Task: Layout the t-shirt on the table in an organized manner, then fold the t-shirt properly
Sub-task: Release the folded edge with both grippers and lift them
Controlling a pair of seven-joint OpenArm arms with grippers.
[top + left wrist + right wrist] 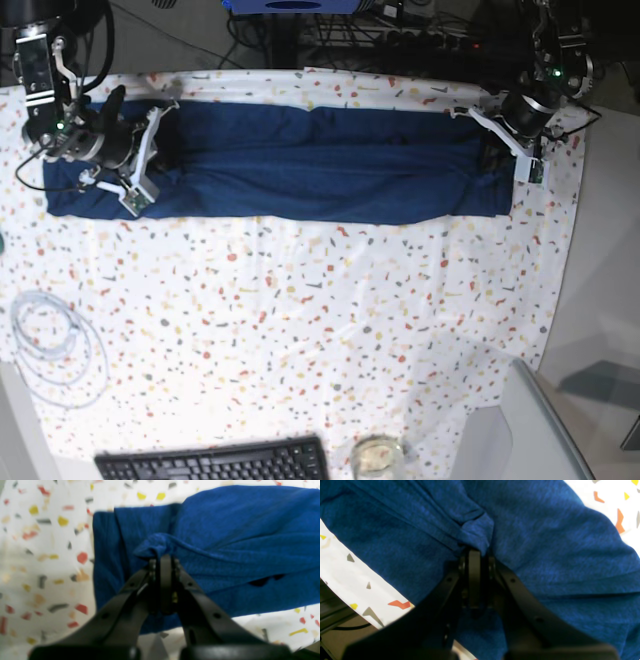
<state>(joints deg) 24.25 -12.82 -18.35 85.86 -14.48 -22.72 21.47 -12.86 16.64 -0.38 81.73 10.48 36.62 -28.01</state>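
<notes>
- The t-shirt lay stretched in a long band across the far part of the tabletop, its near edge nearly straight.
- The left gripper had its fingers clamped on a bunched fold of the t-shirt at the band's end, beside the tabletop's side edge.
- The right gripper had its fingers pressed together on a pinch of the t-shirt at the opposite end.
- Open speckled cloth spread wide on the near side of the garment.
- A keyboard, a glass and a coiled white cable sat near the front edge, well apart from the t-shirt.
</notes>
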